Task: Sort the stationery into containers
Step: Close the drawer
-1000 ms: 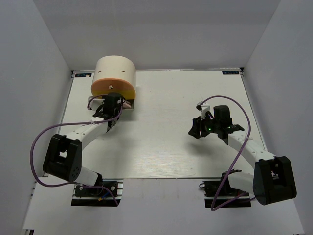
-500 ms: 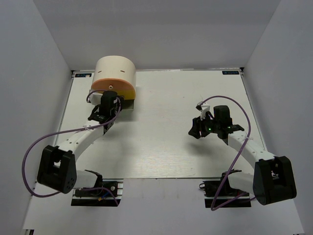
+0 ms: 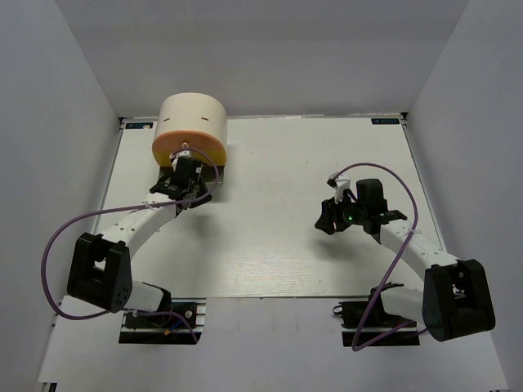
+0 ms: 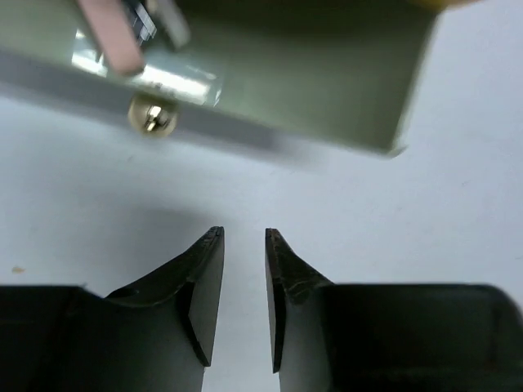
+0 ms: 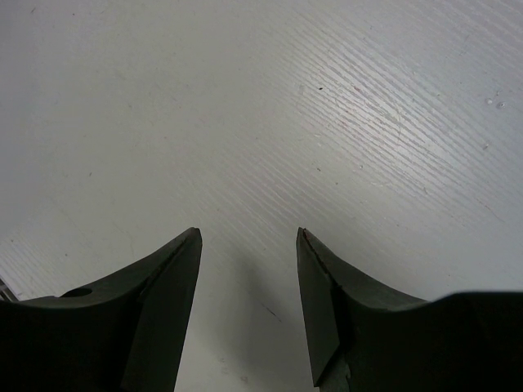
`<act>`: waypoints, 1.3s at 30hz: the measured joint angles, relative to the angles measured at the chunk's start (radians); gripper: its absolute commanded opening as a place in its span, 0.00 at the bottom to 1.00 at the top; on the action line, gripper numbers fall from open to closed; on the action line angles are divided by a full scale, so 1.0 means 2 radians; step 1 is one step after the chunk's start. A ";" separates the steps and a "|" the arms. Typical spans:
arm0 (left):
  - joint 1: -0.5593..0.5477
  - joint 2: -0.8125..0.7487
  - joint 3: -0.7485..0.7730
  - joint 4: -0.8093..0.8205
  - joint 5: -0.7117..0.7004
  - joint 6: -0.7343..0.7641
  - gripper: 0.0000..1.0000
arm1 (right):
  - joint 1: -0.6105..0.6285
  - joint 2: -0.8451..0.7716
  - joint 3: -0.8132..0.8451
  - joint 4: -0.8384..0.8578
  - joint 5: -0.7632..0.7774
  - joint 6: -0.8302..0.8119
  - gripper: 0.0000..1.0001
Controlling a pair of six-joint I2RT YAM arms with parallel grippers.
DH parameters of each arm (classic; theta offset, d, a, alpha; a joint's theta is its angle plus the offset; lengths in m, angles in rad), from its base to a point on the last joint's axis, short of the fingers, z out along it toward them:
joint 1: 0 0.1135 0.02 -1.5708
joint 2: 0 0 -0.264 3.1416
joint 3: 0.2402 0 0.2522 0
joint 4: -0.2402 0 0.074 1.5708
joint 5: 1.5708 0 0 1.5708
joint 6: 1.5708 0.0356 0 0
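The cream cylindrical box (image 3: 193, 119) with its orange tier (image 3: 173, 148) stands at the back left. My left gripper (image 3: 181, 181) hovers low, right in front of the box. In the left wrist view its jaws (image 4: 243, 234) stand a narrow gap apart with nothing between them. Just ahead is a grey pulled-out drawer (image 4: 327, 90) with a small brass knob (image 4: 153, 118). A pink item (image 4: 110, 37) and a metallic piece lie inside. My right gripper (image 3: 327, 219) is open and empty over bare table (image 5: 248, 233). No markers or erasers show.
White walls close in the white table (image 3: 270, 245) on three sides. The arm bases and purple cables (image 3: 57, 245) sit along the near edge.
My left arm swung out to the left and back, and its gripper has stayed in front of the box's drawer. The right arm has barely moved.
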 measured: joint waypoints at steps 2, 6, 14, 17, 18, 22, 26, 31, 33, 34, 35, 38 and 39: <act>0.000 -0.005 -0.020 -0.004 0.002 0.015 0.45 | 0.000 0.000 -0.001 0.000 0.000 0.000 0.56; 0.002 -0.006 -0.046 -0.004 0.002 0.029 0.55 | 0.000 0.000 -0.001 0.001 0.000 0.000 0.56; 0.010 0.002 -0.059 0.053 -0.059 0.022 0.57 | 0.000 0.000 -0.001 0.001 0.001 -0.007 0.56; 0.016 0.010 -0.061 0.083 -0.082 0.019 0.57 | 0.000 0.000 -0.001 0.001 0.002 -0.010 0.56; 0.018 0.014 -0.062 0.091 -0.087 0.019 0.57 | 0.000 0.000 -0.001 0.001 0.002 -0.010 0.56; 0.024 0.032 -0.062 0.119 -0.105 0.017 0.59 | 0.000 0.000 -0.001 0.001 0.004 -0.011 0.56; 0.025 0.043 -0.075 0.154 -0.117 0.012 0.62 | 0.000 0.000 -0.001 0.001 0.004 -0.012 0.56; 0.025 0.042 -0.104 0.194 -0.130 0.002 0.65 | 0.000 0.000 -0.001 0.001 0.004 -0.013 0.56; 0.025 0.042 -0.106 0.202 -0.136 -0.003 0.65 | 0.000 0.000 -0.001 0.001 0.004 -0.013 0.56; 0.025 0.042 -0.106 0.206 -0.138 -0.005 0.65 | 0.000 0.000 -0.001 0.001 0.004 -0.014 0.56; 0.025 0.043 -0.106 0.211 -0.139 -0.007 0.65 | 0.000 0.001 -0.001 0.001 0.004 -0.014 0.56; 0.025 0.043 -0.106 0.227 -0.144 -0.015 0.65 | 0.000 0.004 -0.001 0.001 0.004 -0.014 0.56; 0.025 0.043 -0.106 0.233 -0.146 -0.018 0.65 | 0.000 0.006 -0.001 0.001 0.004 -0.014 0.56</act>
